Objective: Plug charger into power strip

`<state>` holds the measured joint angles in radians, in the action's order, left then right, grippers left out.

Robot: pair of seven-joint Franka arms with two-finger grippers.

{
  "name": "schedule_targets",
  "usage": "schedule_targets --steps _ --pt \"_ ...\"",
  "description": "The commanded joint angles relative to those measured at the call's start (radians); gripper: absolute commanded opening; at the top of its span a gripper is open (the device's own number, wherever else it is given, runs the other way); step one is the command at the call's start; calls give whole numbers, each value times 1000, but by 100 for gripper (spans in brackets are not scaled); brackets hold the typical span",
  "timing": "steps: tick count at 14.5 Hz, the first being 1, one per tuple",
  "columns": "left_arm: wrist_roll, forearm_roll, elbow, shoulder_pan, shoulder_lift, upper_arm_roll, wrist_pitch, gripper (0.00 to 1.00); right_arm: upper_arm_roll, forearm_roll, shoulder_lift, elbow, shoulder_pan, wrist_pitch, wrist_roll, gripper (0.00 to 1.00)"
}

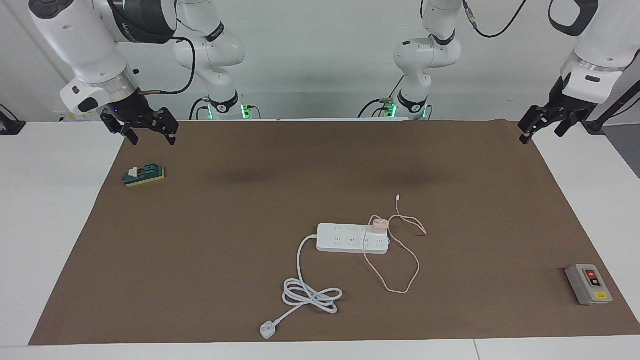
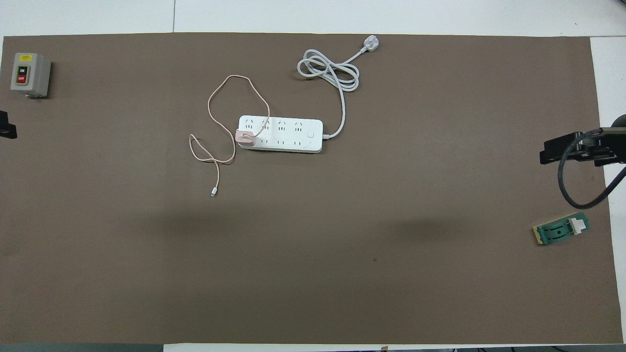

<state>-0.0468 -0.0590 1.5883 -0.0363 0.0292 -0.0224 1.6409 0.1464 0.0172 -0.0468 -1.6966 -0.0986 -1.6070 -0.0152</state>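
Pale-pink, the charger [image 1: 378,224] sits on the power strip [image 1: 353,238] at its end toward the left arm, apparently plugged in; little seems left; the left gripper [image 1: 542,122] and right gripper [image 1: 146,129] hang open and empty, both well apart from it, above the mat's opposite ends.

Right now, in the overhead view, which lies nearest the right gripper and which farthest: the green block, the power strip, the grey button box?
From the right gripper:
1. Green block, at the right arm's end.
2. Power strip, mid-mat.
3. Grey button box, at the left arm's end.
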Motion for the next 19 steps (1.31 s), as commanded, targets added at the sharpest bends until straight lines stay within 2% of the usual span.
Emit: schedule_targets --steps 1,4,16,19 --pt "24 10 124 -17 94 7 33 100 -5 -14 -8 3 8 19 17 100" --pt "33 5 108 -22 95 7 -58 100 -5 -14 -8 3 8 19 18 100" --pt "27 1 75 -14 95 21 -90 100 -5 -14 -10 3 8 19 18 100" --pt "28 28 75 -8 87 61 -99 100 -5 -14 -8 3 8 19 18 100"
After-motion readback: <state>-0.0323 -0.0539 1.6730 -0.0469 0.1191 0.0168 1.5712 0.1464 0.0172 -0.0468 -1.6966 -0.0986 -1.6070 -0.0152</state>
